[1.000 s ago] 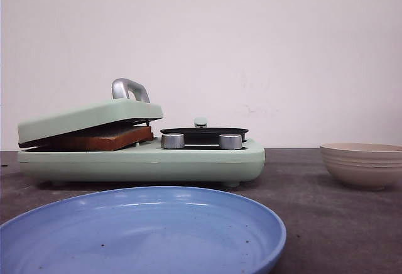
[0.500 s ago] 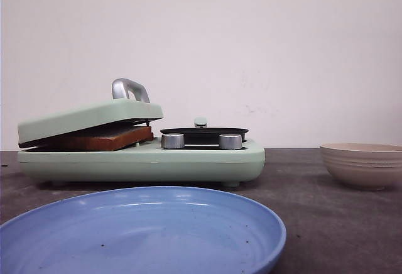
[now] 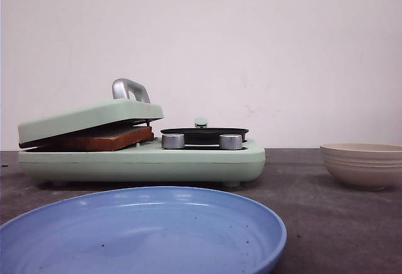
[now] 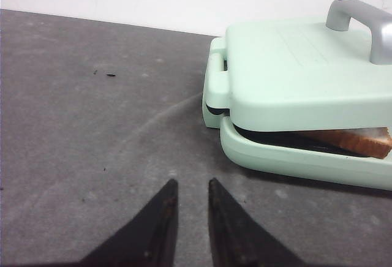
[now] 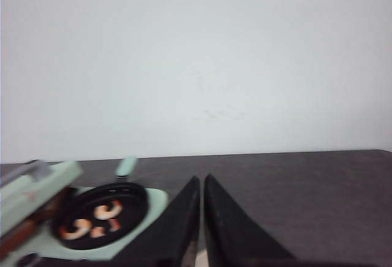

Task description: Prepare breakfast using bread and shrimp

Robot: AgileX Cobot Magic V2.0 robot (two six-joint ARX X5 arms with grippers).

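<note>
The bread [image 3: 108, 139], browned at its edge, lies in the mint-green breakfast maker [image 3: 144, 161] under its partly lowered lid [image 3: 88, 115]. It also shows in the left wrist view [image 4: 361, 142]. Orange-pink shrimp [image 5: 92, 219] lie in the black pan [image 5: 101, 215] on the maker's right half. My left gripper [image 4: 191, 184] hangs over bare table beside the maker's left end, jaws a little apart and empty. My right gripper [image 5: 201, 180] is shut and empty, off the pan's right side. Neither gripper shows in the front view.
A blue plate [image 3: 138, 236] lies at the front of the table. A beige bowl [image 3: 363, 164] stands at the right. The lid has a silver handle [image 3: 130, 89] [image 4: 362, 19]. Two silver knobs [image 3: 173, 141] sit on the maker's front.
</note>
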